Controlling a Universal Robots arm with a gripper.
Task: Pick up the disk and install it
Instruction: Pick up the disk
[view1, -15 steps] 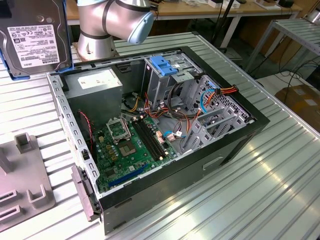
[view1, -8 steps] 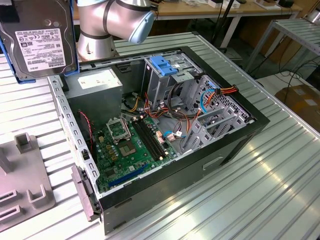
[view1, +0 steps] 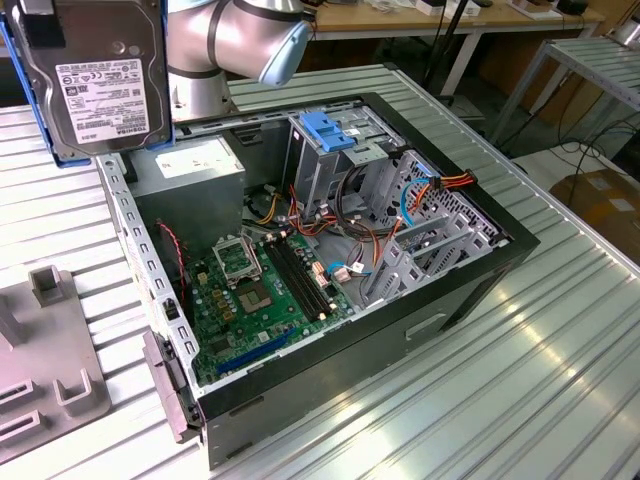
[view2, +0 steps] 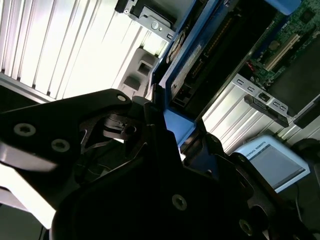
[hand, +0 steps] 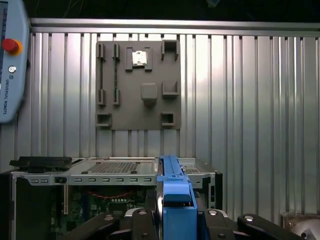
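The disk (view1: 100, 75), grey metal with a white label and a blue frame, hangs upright in the air above the back left corner of the open computer case (view1: 330, 250) in the exterior view. In the first wrist view its blue edge (hand: 175, 192) stands between the black fingers (hand: 137, 220) of my gripper (hand: 175, 222), which is shut on it. The second wrist view shows the disk (view2: 200, 55) edge-on, running out from the gripper (view2: 165, 135), with the case below. The metal drive cage with its blue bracket (view1: 335, 130) stands at the case's back.
The grey power-supply box (view1: 195, 165) sits in the case's back left corner, the green motherboard (view1: 260, 290) lies on its floor, and loose cables (view1: 440, 190) hang by the cage. A grey fixture plate (view1: 40, 350) lies on the ribbed table at the exterior view's left. A teach pendant (hand: 10, 60) lies nearby.
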